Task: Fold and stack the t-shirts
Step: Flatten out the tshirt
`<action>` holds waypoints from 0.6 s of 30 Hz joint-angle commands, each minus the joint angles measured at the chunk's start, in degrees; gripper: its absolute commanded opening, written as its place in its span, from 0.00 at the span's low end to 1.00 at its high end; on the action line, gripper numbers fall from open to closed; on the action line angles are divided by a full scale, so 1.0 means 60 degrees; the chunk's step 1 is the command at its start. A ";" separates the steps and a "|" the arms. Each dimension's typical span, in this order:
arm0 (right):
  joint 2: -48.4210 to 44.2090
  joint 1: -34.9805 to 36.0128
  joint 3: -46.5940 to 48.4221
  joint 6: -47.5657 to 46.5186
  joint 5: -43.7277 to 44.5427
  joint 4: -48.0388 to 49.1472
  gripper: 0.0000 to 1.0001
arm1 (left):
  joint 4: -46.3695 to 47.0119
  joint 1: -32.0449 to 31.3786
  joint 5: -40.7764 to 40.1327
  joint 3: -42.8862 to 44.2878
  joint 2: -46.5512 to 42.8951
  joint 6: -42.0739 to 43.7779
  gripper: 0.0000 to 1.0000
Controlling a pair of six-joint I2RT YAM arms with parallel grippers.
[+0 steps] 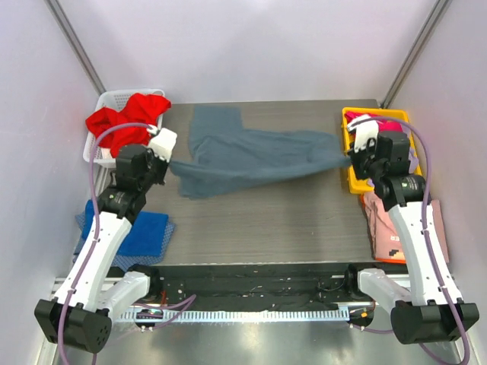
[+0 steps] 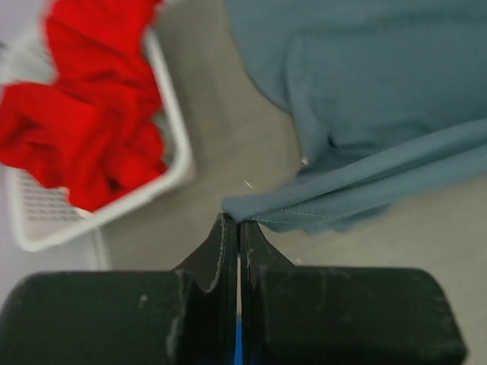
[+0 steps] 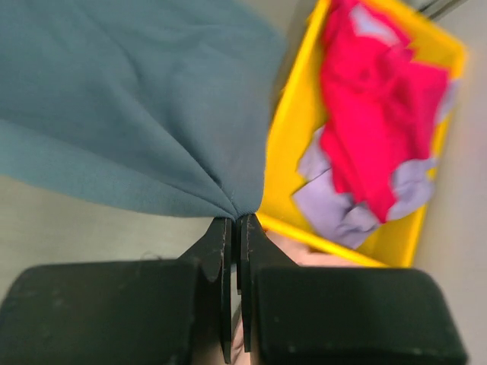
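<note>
A slate blue-grey t-shirt (image 1: pixel 251 156) hangs stretched across the table between both arms. My left gripper (image 1: pixel 169 161) is shut on its left end; in the left wrist view the hem (image 2: pixel 304 211) is pinched at the fingertips (image 2: pixel 237 222). On the other side my right gripper (image 1: pixel 352 154) is shut on the right end, where the cloth (image 3: pixel 137 129) bunches into the closed jaws (image 3: pixel 237 219). A red t-shirt (image 1: pixel 125 118) fills the white basket (image 1: pixel 103 103). A magenta t-shirt (image 1: pixel 384 125) lies in the yellow bin (image 1: pixel 348 179). A royal blue one (image 1: pixel 144 232) lies at the left, a pale pink one (image 1: pixel 380 224) at the right.
The white basket (image 2: pixel 179 163) stands at the back left, the yellow bin (image 3: pixel 300 114) at the back right with lilac cloth (image 3: pixel 335 205) under the magenta shirt. White walls close in both sides and the back. A black rail (image 1: pixel 251 277) runs along the near edge.
</note>
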 commanded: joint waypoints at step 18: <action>-0.0987 -0.0066 -0.2396 -0.1657 -0.1698 -0.2020 0.01 | -0.7399 -0.0115 0.4929 0.1466 0.0050 0.3234 0.00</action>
